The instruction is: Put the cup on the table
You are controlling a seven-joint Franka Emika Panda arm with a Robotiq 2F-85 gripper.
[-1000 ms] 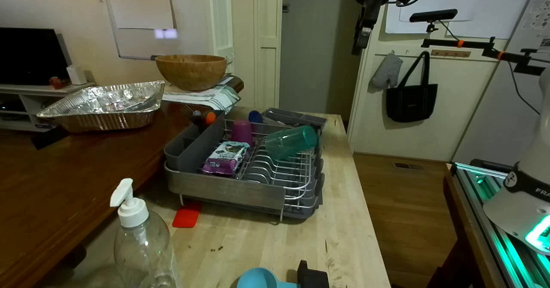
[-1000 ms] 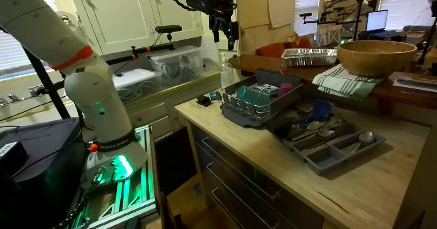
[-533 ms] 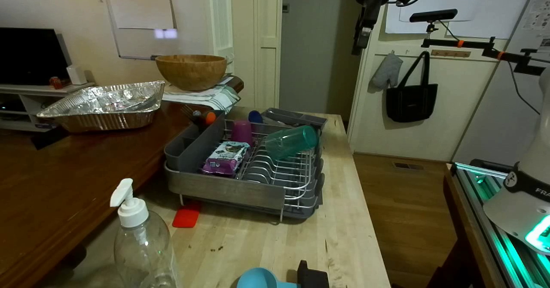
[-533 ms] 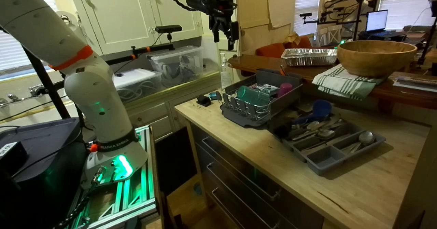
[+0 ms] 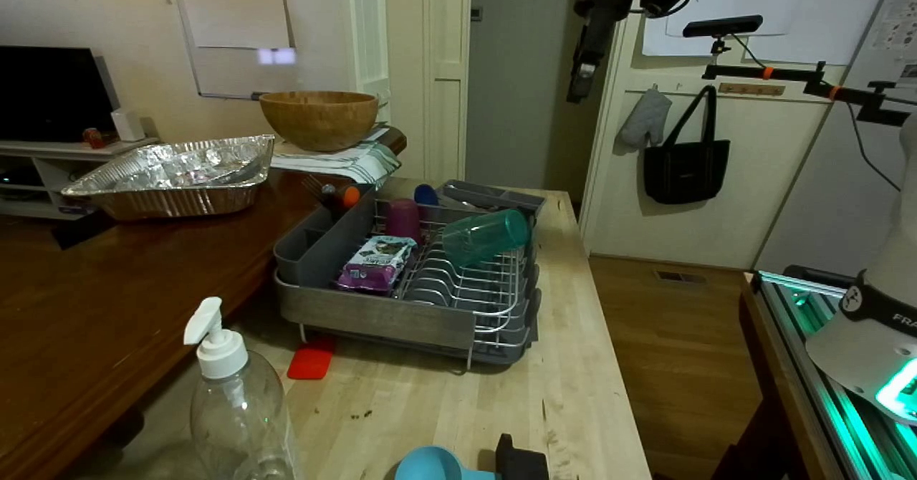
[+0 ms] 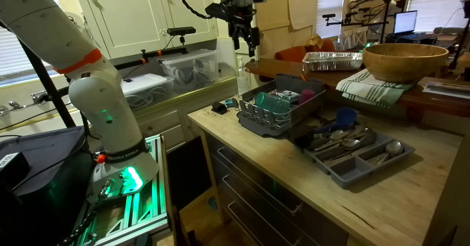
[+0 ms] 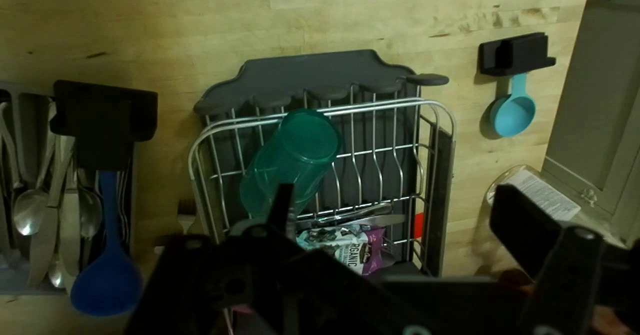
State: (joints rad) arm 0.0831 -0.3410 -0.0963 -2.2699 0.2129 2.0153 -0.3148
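The cup, a teal-green translucent tumbler (image 5: 486, 238), lies tilted on its side in the wire dish rack, as both exterior views show (image 6: 271, 103). The wrist view shows the cup (image 7: 295, 160) partly behind a finger, its base toward the rack's outer edge. The table is the pale butcher-block surface (image 5: 573, 387) under the rack; it also shows in the other views (image 6: 257, 154) (image 7: 165, 20). My gripper (image 6: 244, 50) hangs high above the rack, apart from the cup. In the wrist view its fingers (image 7: 395, 195) are wide apart with nothing between them.
The grey dish rack (image 5: 380, 319) also holds a purple cup (image 5: 403, 221) and a snack packet (image 5: 378, 261). A cutlery tray (image 6: 352, 172) stands beside it. A soap bottle (image 5: 240, 408), a light-blue scoop (image 5: 430, 463) and a red piece (image 5: 311, 360) are nearby.
Between half a second ago and now, my gripper has moved a little lower and slightly across, toward the rack. The cup and other objects have not moved.
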